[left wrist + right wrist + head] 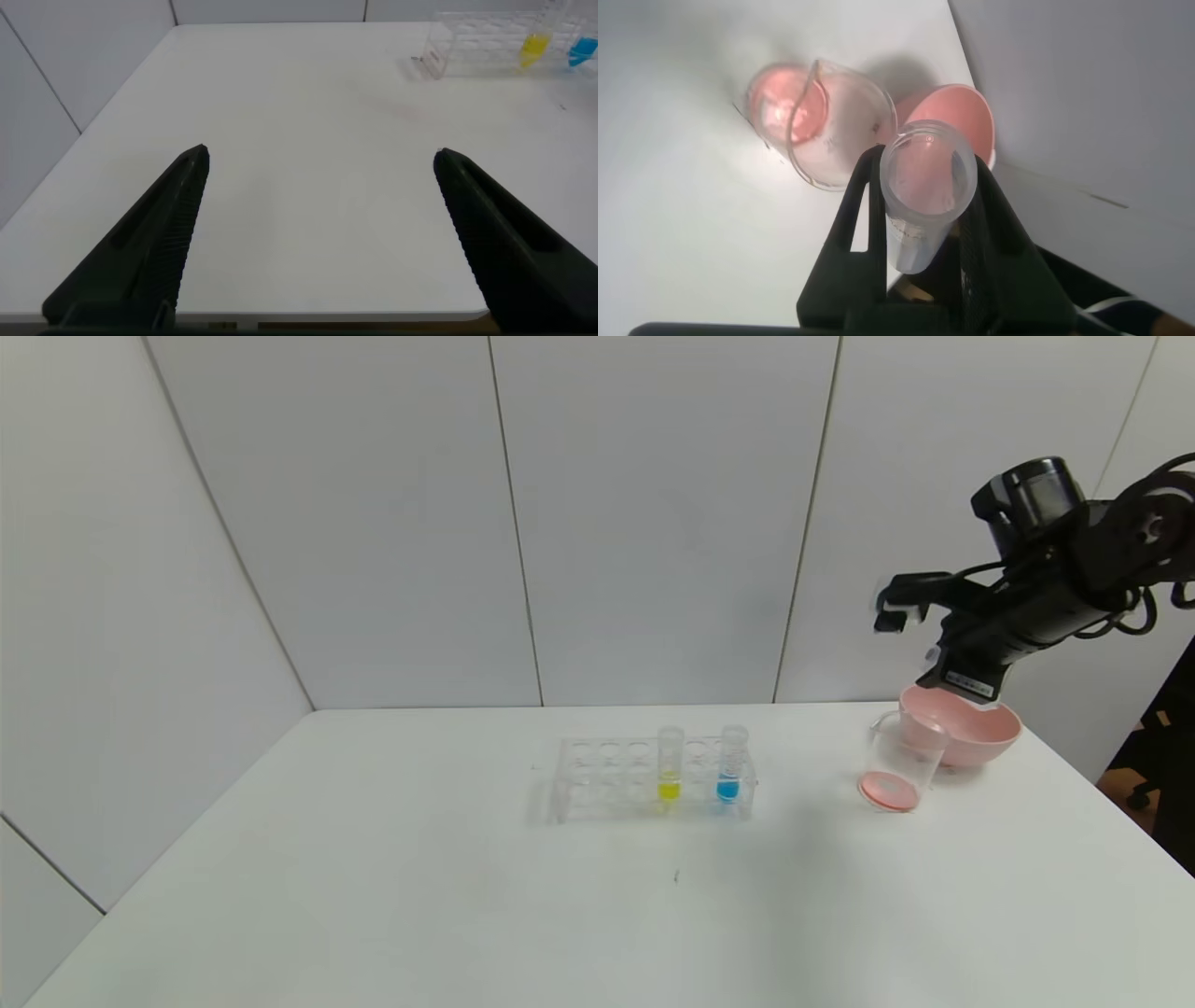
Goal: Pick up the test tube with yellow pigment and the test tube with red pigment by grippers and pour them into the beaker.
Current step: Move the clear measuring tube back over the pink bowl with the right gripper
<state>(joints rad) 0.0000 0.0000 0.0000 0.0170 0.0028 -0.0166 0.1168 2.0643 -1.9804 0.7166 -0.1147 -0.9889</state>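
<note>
Hovering right hand [920,210] clamping tube [926,191], over bowl [976,733]

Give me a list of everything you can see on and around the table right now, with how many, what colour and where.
Table: one, white, against grey wall panels.
Tube rack: one, clear, mid-table.
Test tube with yellow pigment: one, clear, upright in the rack.
Tube with blue liquid: one, clear, upright in the rack, to the yellow one's right.
Beaker: one, clear, reddish liquid at the bottom, right side of the table.
Bowl: one, pink, just behind the beaker.
Emptied test tube: one, clear, held above the beaker and bowl.
Left gripper: black fingers apart, over the table's left part, holding nothing.
Right gripper: black, clamped on the emptied tube.
</note>
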